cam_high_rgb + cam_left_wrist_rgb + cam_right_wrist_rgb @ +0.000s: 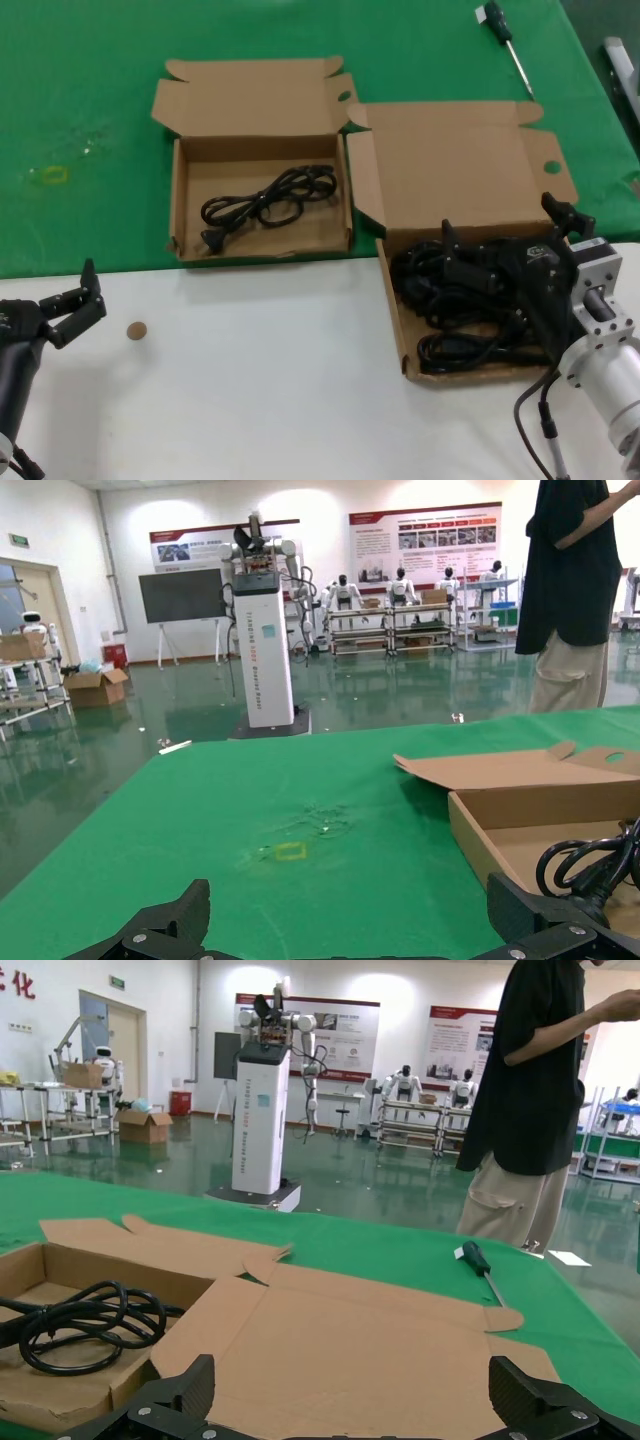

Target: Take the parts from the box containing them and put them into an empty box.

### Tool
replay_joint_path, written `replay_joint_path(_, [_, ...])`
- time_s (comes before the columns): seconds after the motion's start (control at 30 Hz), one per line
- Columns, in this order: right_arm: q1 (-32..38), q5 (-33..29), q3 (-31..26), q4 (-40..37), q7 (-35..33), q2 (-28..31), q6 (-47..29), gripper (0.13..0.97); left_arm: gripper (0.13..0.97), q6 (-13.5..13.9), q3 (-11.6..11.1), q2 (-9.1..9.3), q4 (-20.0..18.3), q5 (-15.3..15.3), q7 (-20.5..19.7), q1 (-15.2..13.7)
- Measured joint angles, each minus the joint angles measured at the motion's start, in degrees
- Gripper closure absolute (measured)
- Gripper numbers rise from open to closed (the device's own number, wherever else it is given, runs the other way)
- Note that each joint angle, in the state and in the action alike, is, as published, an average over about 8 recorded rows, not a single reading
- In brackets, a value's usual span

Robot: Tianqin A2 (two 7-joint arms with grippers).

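The larger cardboard box (405,345) stands at the right, its wide lid (450,170) with a round hole laid open; several black cables (455,300) fill its tray. My right gripper (507,228) is open, just above these cables at the tray's back edge, and its wrist view faces the lid (350,1340). The smaller box (178,215) with the short tabbed lid stands at the left and holds one black cable (265,205). My left gripper (92,295) is open and empty over the white table at the front left, short of the smaller box (520,810).
A screwdriver (505,35) lies on the green cloth at the back right. A small brown disc (136,330) lies on the white table near my left gripper. A yellow mark (50,175) is on the cloth at the left. A person (530,1100) stands beyond the table.
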Motion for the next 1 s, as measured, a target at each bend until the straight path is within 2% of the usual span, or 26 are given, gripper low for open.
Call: replay_joint_path(1.0, [0.00,0.00,0.00,0.00,0.00,0.00,0.00,0.129,0.132,0.00,0.00,0.00,0.00,0.00,0.00,0.00])
